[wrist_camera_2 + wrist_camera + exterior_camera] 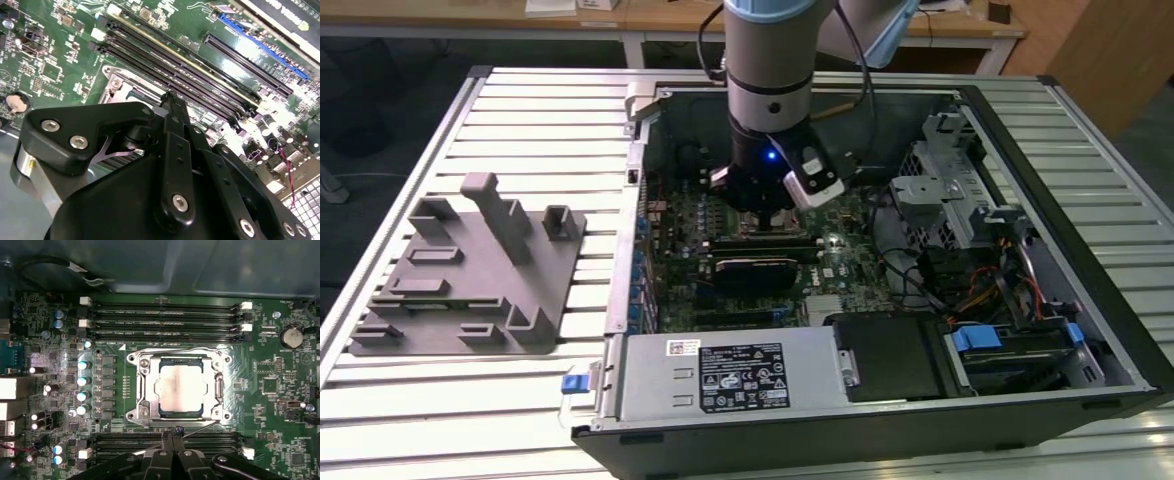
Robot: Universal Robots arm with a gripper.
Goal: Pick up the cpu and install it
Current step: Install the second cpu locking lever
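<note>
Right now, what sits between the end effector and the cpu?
In the first wrist view, the socket's metal frame edge lies between the end effector and the cpu.

Mid-frame in the first wrist view, the silver-grey square cpu (180, 390) sits in its metal-framed socket (140, 390) with open space above. Black memory slot rows (165, 320) flank it. The black gripper (173, 437), jaws together, crowds the lower centre.

slatted metal table (520, 110); wooden desks (480, 22) behind; dark floor (374, 110).
</note>
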